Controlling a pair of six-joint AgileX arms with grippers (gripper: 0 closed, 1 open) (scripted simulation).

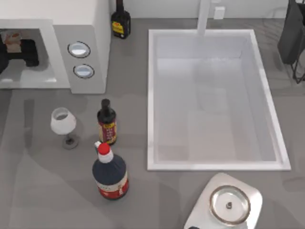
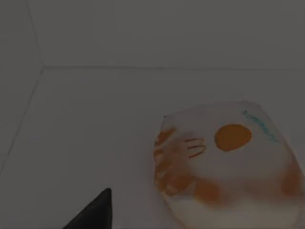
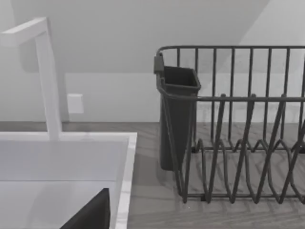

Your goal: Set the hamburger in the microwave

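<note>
Fingers (image 1: pixel 19 51) reach inside microwave (image 1: pixel 90 28) beside hamburger (image 1: pixel 13 40)

1. The microwave (image 1: pixel 57 28) stands at the far left corner of the desk, a large white box. Its light-grey control panel faces the near side and carries two round silver-rimmed dials, one just below the other. Its cavity is open toward the near side.
2. The hamburger (image 1: pixel 13 40) sits inside that cavity, at its far left, a small tan bun with a reddish-brown streak. Seen close (image 2: pixel 224 167), it rests on the pale cavity floor, pale with orange patches.
</note>
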